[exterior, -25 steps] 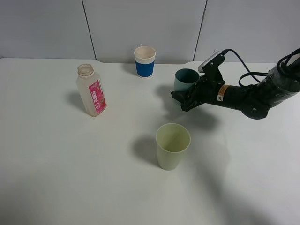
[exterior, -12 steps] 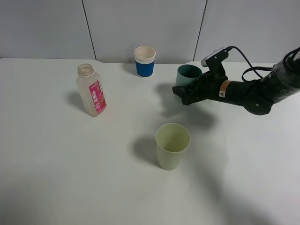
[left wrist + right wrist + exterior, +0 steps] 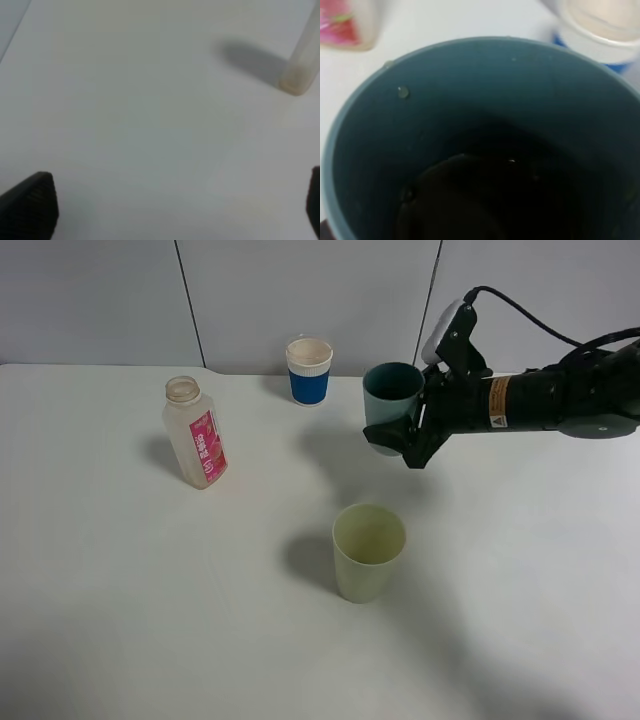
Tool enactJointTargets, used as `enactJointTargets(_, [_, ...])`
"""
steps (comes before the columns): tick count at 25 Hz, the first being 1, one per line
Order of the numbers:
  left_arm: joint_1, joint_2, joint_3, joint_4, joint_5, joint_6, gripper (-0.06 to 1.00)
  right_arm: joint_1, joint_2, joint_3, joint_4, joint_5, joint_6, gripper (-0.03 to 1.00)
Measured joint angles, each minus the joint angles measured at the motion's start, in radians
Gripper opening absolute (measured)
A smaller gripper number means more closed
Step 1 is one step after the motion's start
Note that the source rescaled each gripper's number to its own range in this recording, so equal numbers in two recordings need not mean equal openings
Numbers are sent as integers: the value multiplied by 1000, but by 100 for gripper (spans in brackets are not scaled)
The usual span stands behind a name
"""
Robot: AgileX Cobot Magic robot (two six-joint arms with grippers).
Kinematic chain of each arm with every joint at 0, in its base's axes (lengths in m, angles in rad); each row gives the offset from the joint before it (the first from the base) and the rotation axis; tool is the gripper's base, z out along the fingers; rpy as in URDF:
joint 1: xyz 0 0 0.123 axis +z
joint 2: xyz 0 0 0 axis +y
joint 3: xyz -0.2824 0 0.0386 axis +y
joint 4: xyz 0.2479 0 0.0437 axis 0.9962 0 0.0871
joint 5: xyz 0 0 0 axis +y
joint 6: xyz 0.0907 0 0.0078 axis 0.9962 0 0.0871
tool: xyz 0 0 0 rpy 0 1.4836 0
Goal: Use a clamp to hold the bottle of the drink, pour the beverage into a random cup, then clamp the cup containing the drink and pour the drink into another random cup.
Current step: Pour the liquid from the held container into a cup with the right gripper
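White table (image 3: 150,620) before grey wall panels (image 3: 300,290); right gripper (image 3: 398,436) clamps teal cup (image 3: 392,395) aloft; left gripper (image 3: 172,205) gapes wide

White cup with blue band (image 3: 309,371) stands upright at 12 o'clock on the white table (image 3: 120,620), near its far edge. Interior looks pale, probably empty, hard to tell. Grey panelled wall (image 3: 300,290) behind.

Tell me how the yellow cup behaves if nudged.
Probably light: the yellow cup looks empty. Likely to tip, since it tapers to a narrower base. May slide instead on the smooth table.
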Motion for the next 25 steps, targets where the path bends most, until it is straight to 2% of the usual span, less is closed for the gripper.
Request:
enactJointTargets(3, [0, 0, 0, 0, 0, 0, 100, 2, -20, 0, -133, 0, 7, 0])
enactJointTargets(7, [0, 0, 0, 0, 0, 0, 100, 18, -35, 0, -227, -19, -68, 0])
enactJointTargets(9, [0, 0, 0, 0, 0, 0, 100, 34, -47, 0, -233, -35, -150, 0])
enactJointTargets(19, [0, 0, 0, 0, 0, 0, 100, 72, -80, -2, -219, -42, -372, 0])
enactJointTargets(25, [0, 0, 0, 0, 0, 0, 100, 101, -80, -2, -219, -53, -422, 0])
